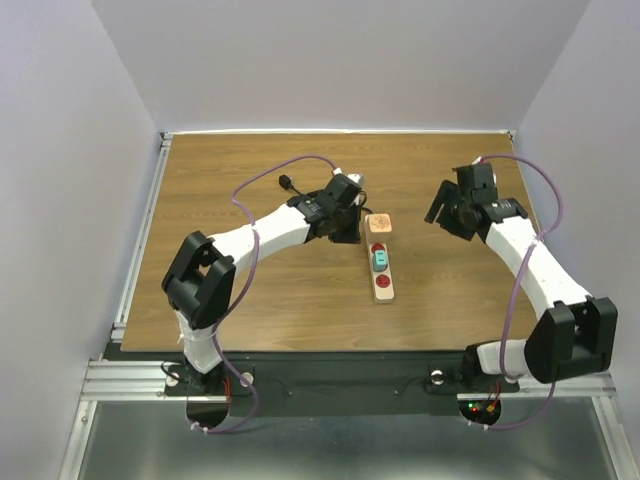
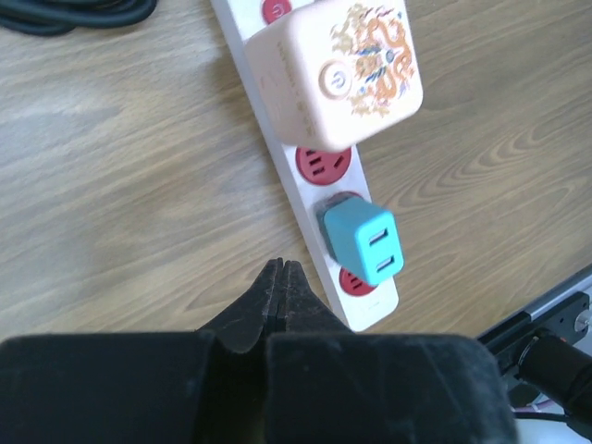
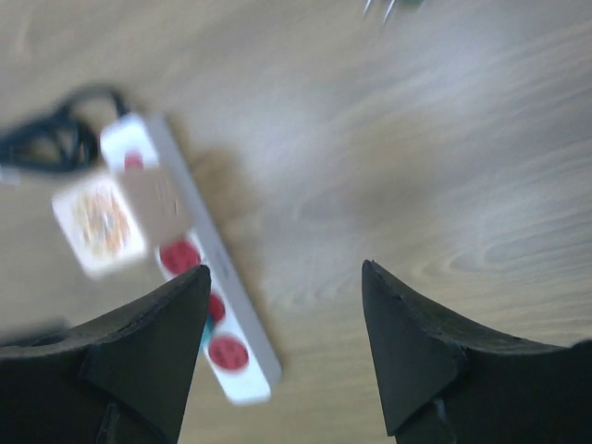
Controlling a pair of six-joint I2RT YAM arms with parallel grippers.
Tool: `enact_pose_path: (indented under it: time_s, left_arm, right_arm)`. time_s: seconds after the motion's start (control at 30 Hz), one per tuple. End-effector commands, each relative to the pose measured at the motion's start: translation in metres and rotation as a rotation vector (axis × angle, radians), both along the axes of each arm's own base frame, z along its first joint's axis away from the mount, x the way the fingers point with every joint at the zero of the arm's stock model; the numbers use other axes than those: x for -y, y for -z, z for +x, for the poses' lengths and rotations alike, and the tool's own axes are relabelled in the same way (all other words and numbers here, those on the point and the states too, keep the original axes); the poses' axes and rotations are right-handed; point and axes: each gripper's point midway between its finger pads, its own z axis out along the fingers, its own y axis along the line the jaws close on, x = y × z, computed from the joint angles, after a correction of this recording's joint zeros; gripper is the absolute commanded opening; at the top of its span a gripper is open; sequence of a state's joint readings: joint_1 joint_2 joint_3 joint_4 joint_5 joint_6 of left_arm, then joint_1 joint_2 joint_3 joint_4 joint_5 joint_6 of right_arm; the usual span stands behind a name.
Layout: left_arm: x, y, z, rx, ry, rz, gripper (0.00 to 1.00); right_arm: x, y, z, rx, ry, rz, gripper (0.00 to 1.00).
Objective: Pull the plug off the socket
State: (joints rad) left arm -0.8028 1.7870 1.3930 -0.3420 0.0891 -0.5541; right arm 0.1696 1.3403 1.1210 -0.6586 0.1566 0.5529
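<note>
**Operator:** Item count, top view?

**Technician:** One socket [image 1: 381, 270], a beige strip lying on the wooden table [image 1: 250, 300] near its centre, long axis running 12 to 6 o'clock. Two plugs sit on it: one beige cube plug [image 1: 379, 225] at the 12 o'clock end and one teal plug [image 1: 380, 261] just at its 6 o'clock side. One black cord [image 1: 288, 183] lies at 10 o'clock of the strip.

**Operator:** Outlets?

**Technician:** The left wrist view shows four red outlets [image 2: 323, 166]. The teal plug partly covers one of them, and the cube hides the strip between the first and second.

**Operator:** Markings?

**Technician:** The cube carries one circular power symbol and an orange dragon-like figure. The teal plug shows two slots on its end face. The rest is too small to read.

**Operator:** Pincer states?

**Technician:** The left gripper [image 2: 282, 276] has its jaws pressed together with nothing between them. It is at 9 o'clock of the cube, just beside the strip. The right gripper [image 3: 285, 268] has its jaws spread and is empty. It is at 3 o'clock of the strip, well apart.
</note>
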Motion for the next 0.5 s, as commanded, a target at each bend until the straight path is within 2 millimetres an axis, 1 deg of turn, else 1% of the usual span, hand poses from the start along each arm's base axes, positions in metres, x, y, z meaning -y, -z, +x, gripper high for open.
enact_pose_path:
  time_s: [0.0, 0.03, 0.1, 0.13, 0.17, 0.2, 0.23, 0.27, 0.3, 0.37, 0.4, 0.47]
  left_arm:
    - [0.023, -0.024, 0.013, 0.056, 0.064, -0.037, 0.00]
    - [0.025, -0.024, 0.015, 0.057, 0.069, -0.033, 0.00]
    - [0.029, -0.028, 0.021, 0.073, 0.067, -0.028, 0.00]
    - [0.027, -0.029, 0.025, 0.088, 0.053, -0.015, 0.00]
    - [0.027, -0.032, 0.030, 0.104, 0.040, -0.009, 0.00]
    - [0.027, -0.035, 0.034, 0.118, 0.032, -0.004, 0.00]
    - [0.029, -0.048, 0.042, 0.145, 0.023, -0.019, 0.00]
    - [0.029, -0.055, 0.049, 0.162, 0.015, -0.025, 0.00]
    - [0.035, -0.064, 0.058, 0.181, 0.012, -0.039, 0.00]
    - [0.040, -0.069, 0.069, 0.193, 0.014, -0.041, 0.00]
    - [0.045, -0.068, 0.078, 0.184, 0.019, -0.030, 0.00]
    - [0.052, -0.067, 0.085, 0.178, 0.031, -0.021, 0.00]
  right_arm:
    - [-0.044, -0.004, -0.027, 0.023, -0.257, 0.160, 0.71]
    - [-0.054, -0.007, -0.033, 0.033, -0.295, 0.191, 0.71]
    - [-0.073, -0.015, -0.044, 0.057, -0.401, 0.187, 0.72]
    - [-0.087, -0.014, -0.051, 0.054, -0.471, 0.170, 0.74]
    - [-0.092, -0.014, -0.054, 0.054, -0.490, 0.156, 0.75]
    - [-0.094, -0.011, -0.053, 0.047, -0.489, 0.130, 0.76]
    - [-0.097, -0.011, -0.053, 0.047, -0.497, 0.125, 0.76]
    - [-0.101, -0.010, -0.055, 0.044, -0.499, 0.123, 0.76]
    - [-0.101, -0.009, -0.054, 0.044, -0.490, 0.114, 0.76]
    - [-0.104, -0.011, -0.054, 0.050, -0.496, 0.107, 0.76]
    - [-0.104, -0.010, -0.054, 0.047, -0.497, 0.103, 0.76]
    - [-0.104, -0.010, -0.053, 0.047, -0.498, 0.092, 0.76]
